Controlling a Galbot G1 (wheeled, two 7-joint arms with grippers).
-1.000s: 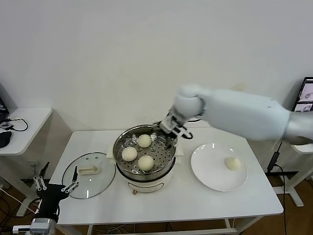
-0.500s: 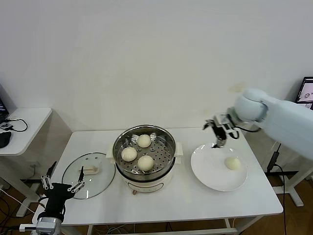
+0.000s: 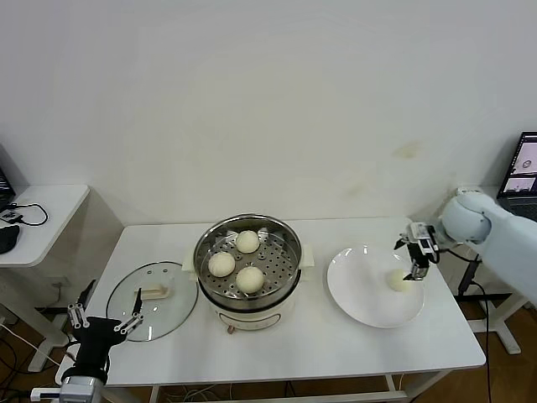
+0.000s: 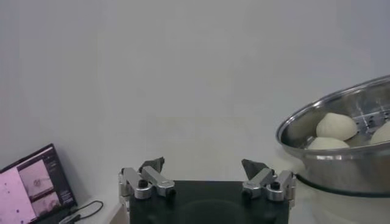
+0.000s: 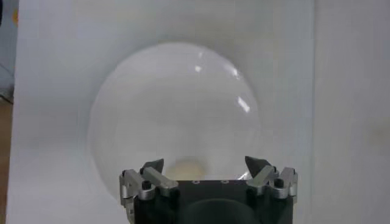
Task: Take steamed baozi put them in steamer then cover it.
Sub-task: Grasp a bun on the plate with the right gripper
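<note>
The steel steamer [image 3: 248,263] stands mid-table on its cream base with three baozi [image 3: 247,241] on its perforated tray. One more baozi [image 3: 399,280] lies on the white plate [image 3: 365,306] to the right; it shows partly behind the gripper body [image 5: 189,167] in the right wrist view. My right gripper [image 3: 415,252] hovers open just above and beside that bun, nothing between its fingers. The glass cover [image 3: 153,299] with its beige handle lies flat left of the steamer. My left gripper [image 3: 105,316] hangs open at the table's front left corner, near the cover.
The steamer rim [image 4: 341,119] with buns [image 4: 334,126] shows in the left wrist view. A side table [image 3: 38,210] with cables stands at the far left. A laptop screen [image 3: 522,164] sits at the far right. The table front [image 3: 319,344] is bare white.
My right arm has swung from over the steamer's back rim to the right and come down over the plate beside the last baozi. The left gripper shifted only slightly.
</note>
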